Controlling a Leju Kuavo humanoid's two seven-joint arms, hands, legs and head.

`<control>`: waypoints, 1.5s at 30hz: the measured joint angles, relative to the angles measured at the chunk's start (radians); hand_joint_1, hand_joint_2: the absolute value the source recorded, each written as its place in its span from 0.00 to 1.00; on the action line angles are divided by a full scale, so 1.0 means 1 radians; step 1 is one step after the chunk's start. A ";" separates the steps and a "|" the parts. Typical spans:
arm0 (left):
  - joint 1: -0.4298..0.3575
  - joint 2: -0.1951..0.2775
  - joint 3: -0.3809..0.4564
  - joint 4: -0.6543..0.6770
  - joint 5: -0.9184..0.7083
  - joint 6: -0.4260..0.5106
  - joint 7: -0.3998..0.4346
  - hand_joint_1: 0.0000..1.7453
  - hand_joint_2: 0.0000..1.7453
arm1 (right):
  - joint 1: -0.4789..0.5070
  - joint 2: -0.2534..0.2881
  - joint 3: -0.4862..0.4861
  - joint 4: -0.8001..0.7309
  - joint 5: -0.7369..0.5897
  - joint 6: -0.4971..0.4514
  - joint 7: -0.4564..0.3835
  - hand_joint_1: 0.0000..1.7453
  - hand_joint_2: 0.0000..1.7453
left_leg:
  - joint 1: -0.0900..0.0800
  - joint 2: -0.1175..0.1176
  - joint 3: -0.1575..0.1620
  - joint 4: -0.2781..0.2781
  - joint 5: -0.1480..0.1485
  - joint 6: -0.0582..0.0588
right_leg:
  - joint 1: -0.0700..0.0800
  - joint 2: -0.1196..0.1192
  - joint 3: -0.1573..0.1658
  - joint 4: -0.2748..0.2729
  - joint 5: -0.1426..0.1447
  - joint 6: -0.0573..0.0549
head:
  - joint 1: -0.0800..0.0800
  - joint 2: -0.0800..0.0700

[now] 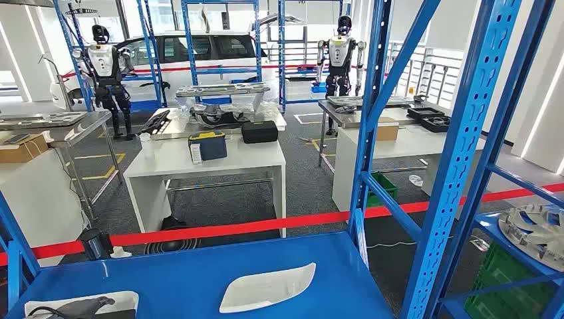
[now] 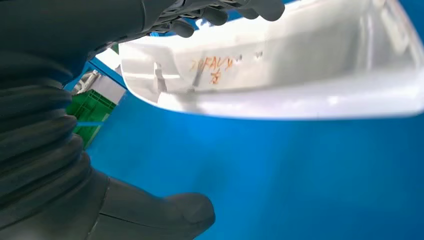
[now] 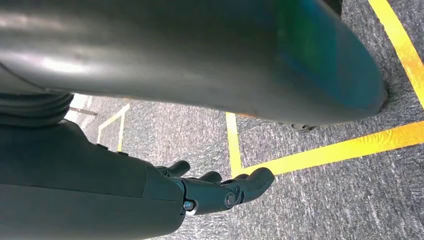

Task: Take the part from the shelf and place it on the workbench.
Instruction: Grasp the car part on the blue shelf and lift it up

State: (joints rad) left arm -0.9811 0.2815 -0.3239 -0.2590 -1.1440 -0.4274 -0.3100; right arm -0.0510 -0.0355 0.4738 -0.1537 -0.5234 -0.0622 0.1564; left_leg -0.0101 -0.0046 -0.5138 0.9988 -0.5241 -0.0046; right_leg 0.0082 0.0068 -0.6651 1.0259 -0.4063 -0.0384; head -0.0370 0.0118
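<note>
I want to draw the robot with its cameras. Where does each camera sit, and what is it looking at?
Head view: high on the robot, looking forward and down over the blue shelf with two white parts, toward white tables and two other robots; its left hand lies on the near white part.
Left wrist view: behind the left hand, looking at that part from close by.
Right wrist view: on the hanging right arm, looking down past the right hand at the grey floor with yellow lines.
Shared: head and left wrist views both show the blue shelf and the near white part.

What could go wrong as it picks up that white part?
The left hand has only its fingers over one edge of the white part, thumb apart below, so the part might slip or tip when lifted. A second white part lies nearby on the blue shelf and could be knocked.
</note>
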 joint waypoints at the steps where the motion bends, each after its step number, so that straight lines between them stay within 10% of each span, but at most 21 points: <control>1: 0.001 0.000 -0.001 0.001 0.000 0.000 0.000 0.00 1.00 | 0.000 0.000 0.000 0.000 0.000 0.000 0.000 0.00 0.00 | 0.000 0.000 0.000 0.000 0.000 0.000 | 0.000 0.000 0.000 0.000 0.000 0.000 | 0.000 0.000; 2: 0.002 0.001 -0.002 0.001 0.000 0.000 0.001 0.00 1.00 | 0.000 0.000 0.000 0.000 0.000 0.000 0.000 0.00 0.00 | 0.000 0.000 0.000 0.000 0.000 0.000 | 0.000 0.000 0.000 0.000 0.000 0.000 | 0.000 0.000; 6: 0.009 0.004 -0.010 0.003 -0.006 0.004 0.007 0.95 1.00 | 0.000 0.000 0.004 0.000 0.003 0.000 -0.001 0.00 0.00 | 0.000 0.000 0.000 0.000 0.000 0.000 | 0.000 0.000 0.000 0.000 0.000 0.000 | 0.000 0.000; 7: 0.013 0.005 -0.012 0.003 -0.008 0.006 0.007 0.98 1.00 | -0.001 0.000 0.005 0.000 0.004 0.000 -0.001 0.00 0.00 | 0.000 0.000 0.000 0.000 0.000 0.000 | 0.000 0.000 0.000 0.000 0.000 0.000 | 0.000 0.000; 36: 0.055 0.016 -0.027 -0.009 0.004 0.128 -0.005 1.00 1.00 | -0.001 0.002 0.024 0.000 0.014 0.001 0.004 0.00 0.00 | 0.000 0.000 -0.003 -0.001 -0.002 0.000 | 0.000 0.000 0.004 0.000 -0.002 0.001 | 0.000 0.000; 45: 0.089 0.006 -0.014 -0.022 0.105 0.326 -0.044 1.00 1.00 | -0.002 0.002 0.024 0.000 0.009 0.000 0.004 0.00 0.00 | 0.000 0.000 0.003 0.000 -0.001 0.000 | 0.000 0.000 0.004 0.000 -0.003 0.002 | 0.000 0.000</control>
State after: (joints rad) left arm -0.8918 0.2879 -0.3378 -0.2809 -1.0388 -0.1011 -0.3535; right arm -0.0528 -0.0336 0.4982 -0.1537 -0.5146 -0.0623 0.1602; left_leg -0.0102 -0.0047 -0.5107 0.9983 -0.5256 -0.0049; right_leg 0.0082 0.0068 -0.6612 1.0258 -0.4089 -0.0368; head -0.0370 0.0118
